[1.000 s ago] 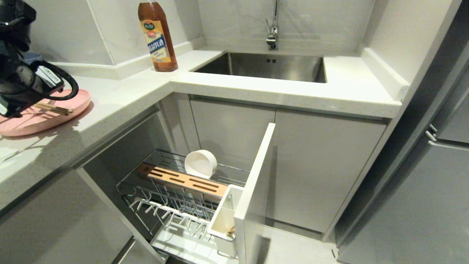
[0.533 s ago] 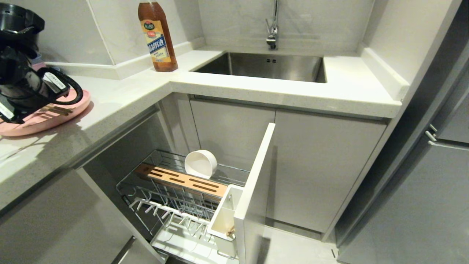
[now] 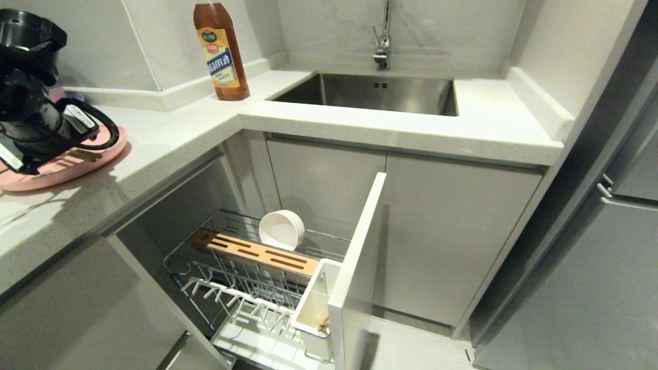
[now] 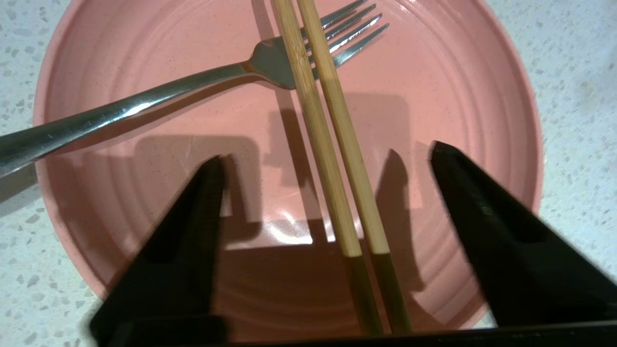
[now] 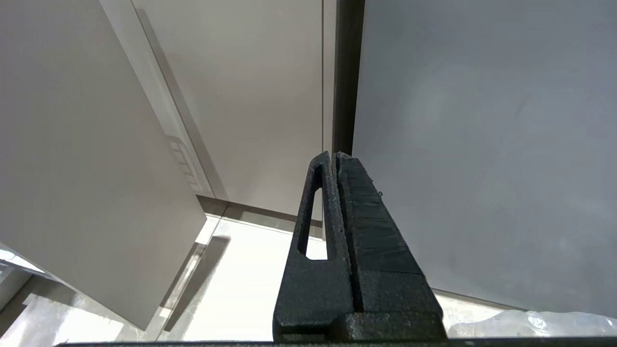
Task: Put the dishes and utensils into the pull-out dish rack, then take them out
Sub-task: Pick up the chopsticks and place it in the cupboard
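The pink plate [image 3: 67, 167] lies on the counter at the far left, with the chopsticks [image 4: 313, 111] and the fork [image 4: 144, 101] on it; the chopsticks cross over the fork's tines. My left gripper [image 4: 328, 152] hangs open just above the plate [image 4: 458, 96], one finger on each side of the chopsticks and touching neither. The left arm [image 3: 31, 128] hides most of the plate in the head view. The cream bowl [image 3: 280, 229] stands on edge in the pulled-out dish rack [image 3: 241, 288], behind the wooden block [image 3: 257, 253]. My right gripper [image 5: 335, 156] is shut and empty, parked low by cabinet fronts.
The rack's white front panel [image 3: 360, 267] and utensil cup [image 3: 313, 303] stand out into the aisle. A brown bottle [image 3: 221, 51] stands at the counter's corner beside the steel sink [image 3: 370, 92] and faucet [image 3: 383, 41]. A grey cabinet [image 3: 591, 282] fills the right.
My left arm has shifted slightly to the right over the pink plate and now covers more of the chopsticks. The rack and the bowl are as before.
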Tool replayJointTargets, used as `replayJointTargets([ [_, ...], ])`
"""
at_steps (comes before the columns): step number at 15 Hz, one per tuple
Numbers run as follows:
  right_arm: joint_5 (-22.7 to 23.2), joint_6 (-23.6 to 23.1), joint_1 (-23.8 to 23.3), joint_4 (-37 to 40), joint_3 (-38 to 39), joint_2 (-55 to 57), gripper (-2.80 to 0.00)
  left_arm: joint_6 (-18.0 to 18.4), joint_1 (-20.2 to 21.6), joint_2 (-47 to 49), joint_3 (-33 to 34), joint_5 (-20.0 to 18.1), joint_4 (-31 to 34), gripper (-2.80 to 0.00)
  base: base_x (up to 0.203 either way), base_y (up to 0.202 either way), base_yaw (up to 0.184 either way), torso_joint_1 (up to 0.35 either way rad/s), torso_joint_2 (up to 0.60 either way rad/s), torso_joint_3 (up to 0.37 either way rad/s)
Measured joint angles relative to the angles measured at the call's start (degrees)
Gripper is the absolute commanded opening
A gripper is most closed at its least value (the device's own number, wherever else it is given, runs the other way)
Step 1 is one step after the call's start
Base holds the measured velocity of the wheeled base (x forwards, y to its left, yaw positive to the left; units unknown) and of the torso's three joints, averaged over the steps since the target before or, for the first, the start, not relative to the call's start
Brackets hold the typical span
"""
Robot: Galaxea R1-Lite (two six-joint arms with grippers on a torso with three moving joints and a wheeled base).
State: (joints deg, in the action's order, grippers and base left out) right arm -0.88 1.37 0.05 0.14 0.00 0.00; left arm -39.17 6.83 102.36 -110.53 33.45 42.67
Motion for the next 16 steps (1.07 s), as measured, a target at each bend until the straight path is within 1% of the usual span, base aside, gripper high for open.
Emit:
replayJointTargets([
  [12, 0.00, -0.02, -0.02, 0.02, 0.00, 0.00, -2.80, -0.13, -0.18, -0.46, 0.06, 0.00, -0.15, -2.80, 0.000, 0.000, 0.000, 0.000, 0.00, 0.000],
  [16, 0.00, 0.01, -0.02, 0.02, 0.00, 0.00, -2.80, -0.14, -0.18, -1.93, -0.40, 0.17, -0.06, -2.80, 0.000, 0.000, 0.000, 0.000, 0.00, 0.000],
])
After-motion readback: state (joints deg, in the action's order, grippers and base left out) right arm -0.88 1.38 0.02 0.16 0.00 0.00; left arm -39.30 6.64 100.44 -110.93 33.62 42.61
